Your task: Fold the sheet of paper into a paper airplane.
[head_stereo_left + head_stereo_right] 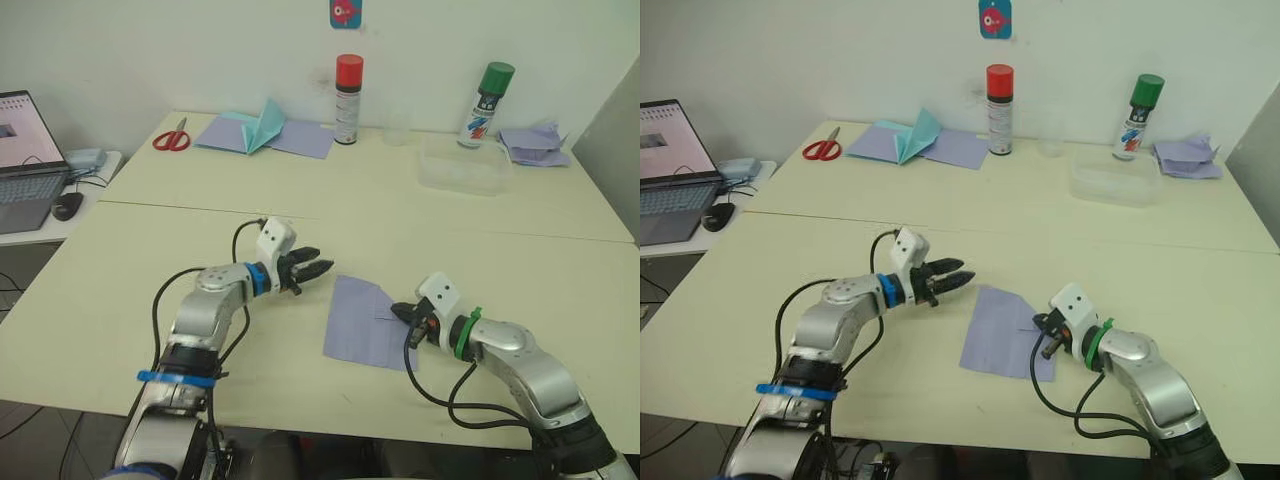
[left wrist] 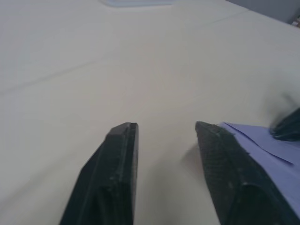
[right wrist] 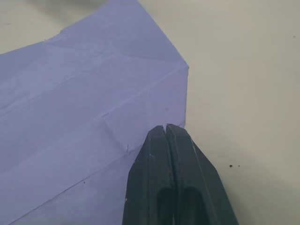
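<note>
Bench (image 1: 120,300) is pale cream, two tops butted together with a seam running across behind the arms.

Laptop (image 1: 25,160) sits open on a side desk off the robot's left, mouse (image 1: 67,205) beside it.

Sheet of paper (image 1: 365,322) lies flat on the near bench top between the two arms, pale lavender-blue, creased, far right corner folded in on a diagonal.

Far bench, back row: lavender sheets with a teal folded shape (image 1: 262,128) on them, clear plastic tray (image 1: 465,165), red-capped spray can (image 1: 348,100), green-capped spray can (image 1: 485,105), crumpled lavender paper (image 1: 535,145) at the right end, red scissors (image 1: 172,138) at the left end.

Left gripper (image 1: 318,269): fingers apart, nothing between them, sitting just off the sheet's far left corner; left wrist view shows the corner right next to one finger (image 2: 225,168).

Right gripper (image 1: 400,312): fingers together, tips down on the sheet's right edge near the folded corner. Right wrist view shows the closed tips (image 3: 165,136) over the paper just inside that edge; can't tell if any paper is pinched.
</note>
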Controlling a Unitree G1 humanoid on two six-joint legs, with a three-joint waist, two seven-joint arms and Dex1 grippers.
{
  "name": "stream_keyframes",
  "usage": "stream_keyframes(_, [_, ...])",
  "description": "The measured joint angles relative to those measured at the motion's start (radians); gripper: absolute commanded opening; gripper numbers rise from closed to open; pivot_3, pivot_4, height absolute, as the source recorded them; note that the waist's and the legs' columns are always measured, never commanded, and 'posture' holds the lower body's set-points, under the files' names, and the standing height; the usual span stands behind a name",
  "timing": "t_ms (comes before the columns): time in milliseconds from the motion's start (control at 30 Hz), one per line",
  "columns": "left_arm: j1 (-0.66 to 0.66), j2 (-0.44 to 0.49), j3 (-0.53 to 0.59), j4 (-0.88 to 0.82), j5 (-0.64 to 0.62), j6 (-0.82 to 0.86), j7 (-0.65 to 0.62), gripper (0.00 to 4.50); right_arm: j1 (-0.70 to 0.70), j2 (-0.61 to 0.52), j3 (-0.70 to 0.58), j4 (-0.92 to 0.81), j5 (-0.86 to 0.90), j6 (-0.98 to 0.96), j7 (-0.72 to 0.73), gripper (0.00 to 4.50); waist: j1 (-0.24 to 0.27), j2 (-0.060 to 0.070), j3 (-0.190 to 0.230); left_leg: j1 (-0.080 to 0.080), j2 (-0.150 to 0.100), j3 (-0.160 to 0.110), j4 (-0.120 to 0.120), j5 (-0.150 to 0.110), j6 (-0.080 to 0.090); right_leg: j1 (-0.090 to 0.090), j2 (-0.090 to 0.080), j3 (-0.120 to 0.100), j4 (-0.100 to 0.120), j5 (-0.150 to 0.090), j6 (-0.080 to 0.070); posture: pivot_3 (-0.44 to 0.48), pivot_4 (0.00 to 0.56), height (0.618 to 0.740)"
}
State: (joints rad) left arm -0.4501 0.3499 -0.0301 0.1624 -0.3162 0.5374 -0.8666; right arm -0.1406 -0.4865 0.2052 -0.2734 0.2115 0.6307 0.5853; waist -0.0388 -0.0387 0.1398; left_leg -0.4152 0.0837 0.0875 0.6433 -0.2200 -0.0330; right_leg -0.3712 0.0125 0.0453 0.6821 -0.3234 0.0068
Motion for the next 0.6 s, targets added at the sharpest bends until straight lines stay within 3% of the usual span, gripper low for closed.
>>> stream_keyframes(133, [0.008,-0.038,-0.011,-0.053,-0.044,0.111,0.027,3.21,-0.011,0.004,0.002,0.015,-0.003,-0.006,0.003,0.00,0.004,-0.002,0.001,0.000,-0.001,0.000,0.000,0.001,0.001,0.000,0.000,0.001,0.000,0.000,0.000,0.000,0.150,0.740])
stream_keyframes(300, [0.002,-0.050,-0.074,-0.029,-0.017,0.113,0.049,3.21,-0.022,0.009,0.008,0.016,-0.003,-0.006,0.003,0.00,0.003,-0.002,0.001,0.000,-0.001,0.000,-0.001,0.000,0.001,-0.001,0.000,0.001,0.000,0.000,0.000,0.000,0.150,0.740])
stream_keyframes(400, [0.003,-0.050,-0.092,-0.016,-0.008,0.093,0.048,2.66,-0.025,0.010,0.010,0.015,-0.004,-0.006,0.002,0.00,0.003,-0.002,0.001,0.000,-0.001,0.000,-0.001,0.000,0.001,-0.001,0.000,0.001,0.000,0.000,0.000,0.000,0.150,0.740])
stream_keyframes(600, [0.005,-0.030,-0.102,-0.030,-0.006,0.066,0.026,0.65,-0.019,0.017,0.009,0.010,-0.006,-0.006,-0.004,0.00,0.003,-0.002,0.001,0.000,0.000,0.000,-0.001,0.000,0.001,-0.001,0.000,0.001,0.000,0.000,0.000,0.000,0.150,0.740])
